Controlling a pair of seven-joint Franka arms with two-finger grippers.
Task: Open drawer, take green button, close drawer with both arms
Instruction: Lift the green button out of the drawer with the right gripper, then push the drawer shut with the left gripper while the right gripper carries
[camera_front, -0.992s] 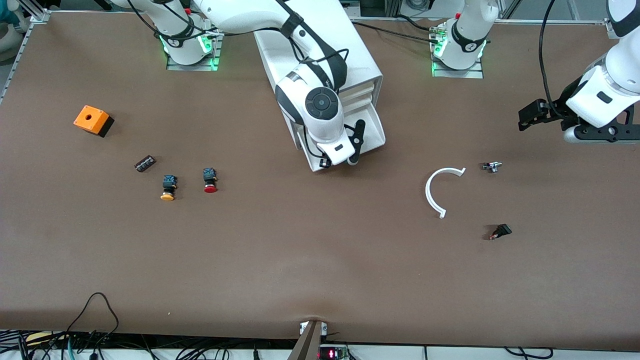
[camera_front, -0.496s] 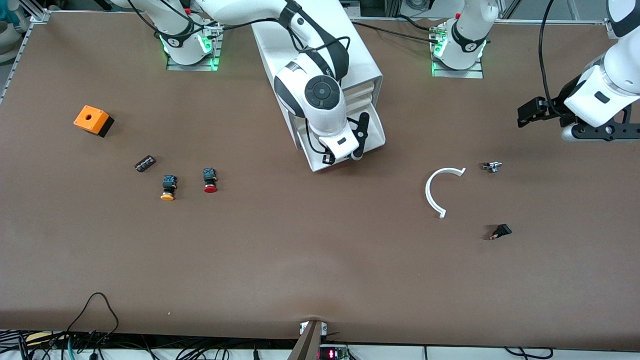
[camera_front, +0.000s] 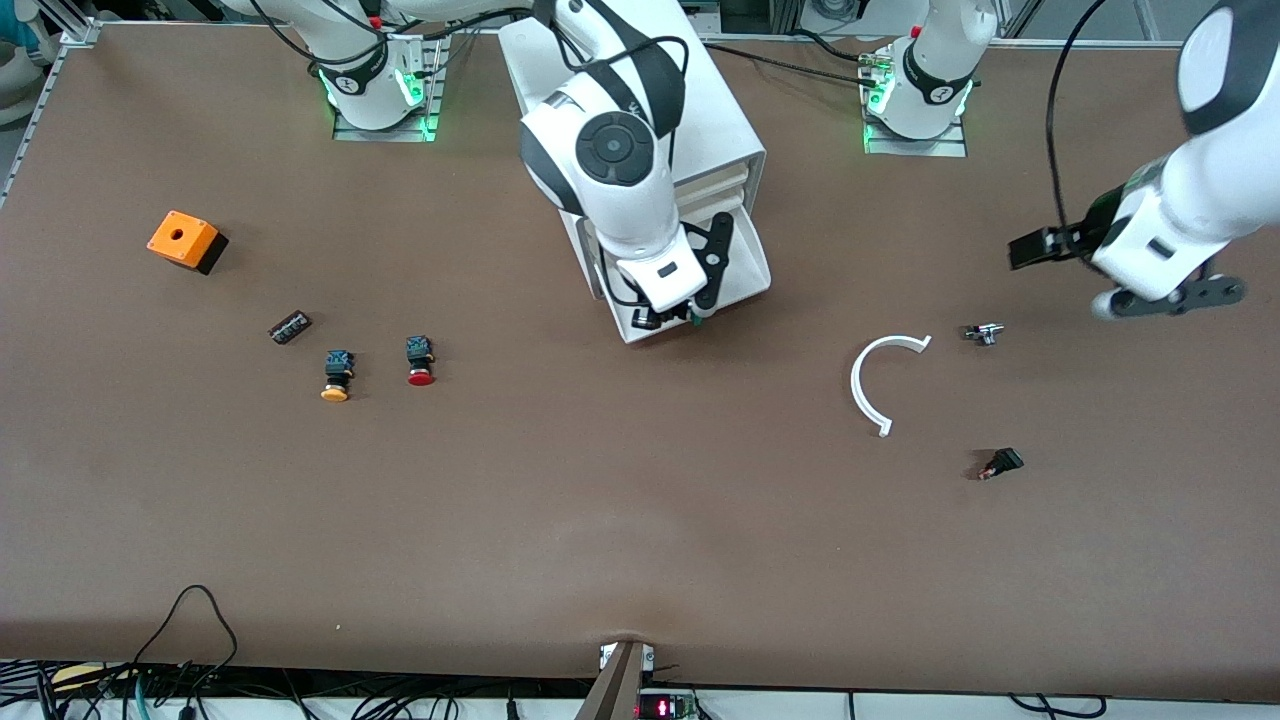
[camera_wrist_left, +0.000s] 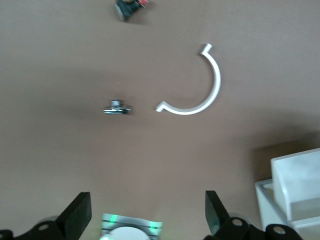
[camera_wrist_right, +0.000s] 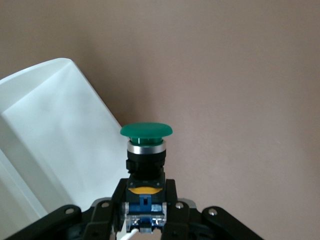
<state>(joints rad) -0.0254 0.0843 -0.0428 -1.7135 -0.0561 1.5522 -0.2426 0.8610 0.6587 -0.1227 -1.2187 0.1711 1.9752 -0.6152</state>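
Right gripper (camera_wrist_right: 145, 212) holds button (camera_wrist_right: 146, 145) above brown table (camera_front: 600, 520).

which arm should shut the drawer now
Probably the left. The right gripper is shut on the green button over the open drawer, so its fingers are taken. The left gripper hangs open and holds nothing, over the table toward the left arm's end, though it must travel to the drawer.

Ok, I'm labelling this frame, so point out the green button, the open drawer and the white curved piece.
green button (camera_wrist_right: 146, 130): right wrist view, on its round cap, held in the right gripper (camera_wrist_right: 145, 207).
open drawer (camera_front: 748, 262): front view, on its bare floor.
white curved piece (camera_front: 860, 372): front view, on its arc.
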